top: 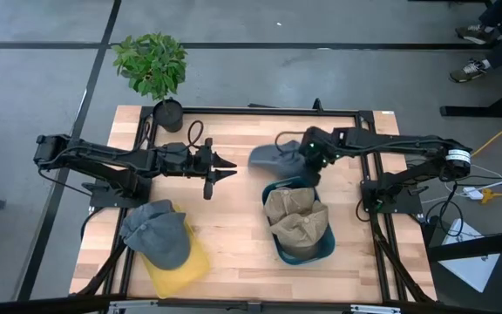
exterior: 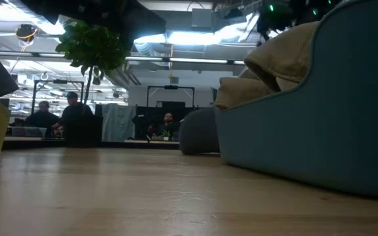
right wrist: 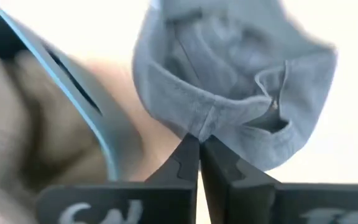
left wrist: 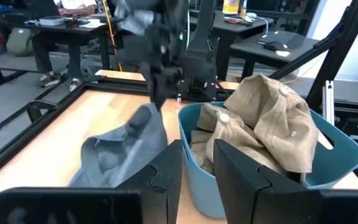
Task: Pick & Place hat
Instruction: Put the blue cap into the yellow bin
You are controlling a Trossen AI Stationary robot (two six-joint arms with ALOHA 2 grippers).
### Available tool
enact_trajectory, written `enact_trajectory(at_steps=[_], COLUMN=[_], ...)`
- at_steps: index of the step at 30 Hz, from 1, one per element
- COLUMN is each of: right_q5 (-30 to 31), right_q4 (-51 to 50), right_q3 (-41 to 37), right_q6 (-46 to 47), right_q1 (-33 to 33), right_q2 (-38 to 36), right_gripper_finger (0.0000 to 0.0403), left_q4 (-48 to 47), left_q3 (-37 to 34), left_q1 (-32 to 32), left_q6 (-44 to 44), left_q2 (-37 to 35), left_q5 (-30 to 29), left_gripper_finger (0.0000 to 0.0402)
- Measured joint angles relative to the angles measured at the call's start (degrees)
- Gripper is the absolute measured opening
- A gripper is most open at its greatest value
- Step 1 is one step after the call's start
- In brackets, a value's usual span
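- We see the right arm reaching from the desk's right side toward the centre, its right hand (top: 301, 153) at the far rim of the blue bin (top: 321, 250).
- Right hand fingers (right wrist: 188, 163) pressed together, pinching the edge of a grey hat (top: 273, 158); the fabric fold sits right at the fingertips in the right wrist view.
- Grey hat lies on the desk (top: 234, 253) just behind the bin, touching or almost touching its far rim; we cannot tell if it is lifted off the wood.
- Blue bin sits right of centre, holding tan hats (top: 296, 216) piled above the rim.
- Left arm stretches high above the desk from the left edge, left hand (top: 225, 170) near the centre, pointing at the bin and the grey hat.
- Left hand fingers (left wrist: 166, 174) stand slightly apart with a narrow gap, nothing between them.
- In the left wrist view we see the grey hat (left wrist: 126, 146) draped beside the bin (left wrist: 334, 149), the right arm above it.
- Near-left corner: a grey cap (top: 157, 232) resting on a yellow bin (top: 181, 269), well apart from both hands.
- Potted plant (top: 152, 65) at the far-left corner of the desk.
- Low view: people (exterior: 71, 111) seated in the room beyond the desk.
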Motion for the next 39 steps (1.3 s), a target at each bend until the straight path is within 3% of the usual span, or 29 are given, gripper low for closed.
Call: enact_trajectory(at_steps=[12,19,27,33,39], right_q5=[-1.5,-2.1,-4.0,-13.3,-18.6], right_q4=[6.0,10.9,16.8,22.7,24.0], right_q3=[16.1,18.7,18.7,18.7,18.7], right_q6=[-0.6,-0.3,0.9,1.1,-1.1], right_q1=[0.0,0.0,0.0,0.0,0.1], right_q2=[0.0,0.0,0.6,2.5,3.8], right_gripper_finger=[0.0005,0.0006,0.0006,0.0006,0.0006], left_q4=[-0.5,2.9,9.9,12.8,12.1], left_q3=[0.0,0.0,0.0,0.1,0.6], left_q1=[0.0,0.0,-0.1,-0.1,0.0], left_q6=[0.0,8.3,19.1,25.7,26.6], left_q2=[0.0,0.0,1.4,4.2,4.9], left_q5=[0.0,0.3,5.4,-0.6,-5.4], left_gripper_finger=[0.0087,0.0097,0.0179,0.0246,0.0272])
